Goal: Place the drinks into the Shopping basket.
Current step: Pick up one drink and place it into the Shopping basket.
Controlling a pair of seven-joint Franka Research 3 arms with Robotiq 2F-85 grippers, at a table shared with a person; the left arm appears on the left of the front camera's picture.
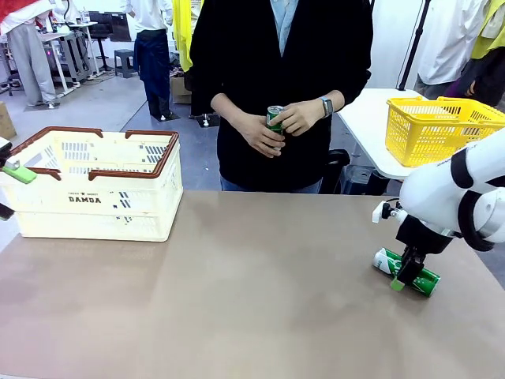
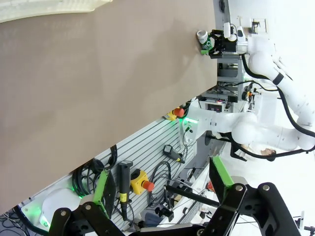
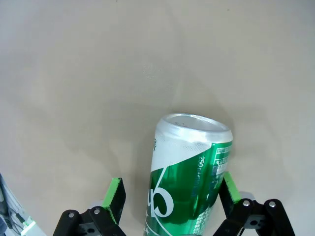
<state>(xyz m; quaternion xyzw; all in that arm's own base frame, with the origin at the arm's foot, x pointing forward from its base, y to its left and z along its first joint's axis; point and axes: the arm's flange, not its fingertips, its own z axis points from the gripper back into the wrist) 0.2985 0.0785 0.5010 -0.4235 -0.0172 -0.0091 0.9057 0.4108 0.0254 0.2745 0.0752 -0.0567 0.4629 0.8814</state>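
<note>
A green drink can [image 1: 407, 272] lies on its side near the table's right edge. My right gripper [image 1: 402, 278] reaches down over it. In the right wrist view the can [image 3: 189, 162] lies between the green pads [image 3: 115, 196], silver top pointing away; the jaws stand open around it, with a gap on the left side. The person at the far side holds a second green can [image 1: 274, 117] in both hands. The cream Shopping basket [image 1: 95, 207] with a brown rim stands at the back left. One green pad [image 1: 19, 173] of my left gripper [image 2: 162, 182] shows beside it; that gripper is open and holds nothing.
A yellow mesh basket [image 1: 442, 128] sits on a white side table [image 1: 367, 126] at the back right. The brown tabletop [image 1: 237, 284] lies bare between the Shopping basket and the lying can. The person stands close to the far edge.
</note>
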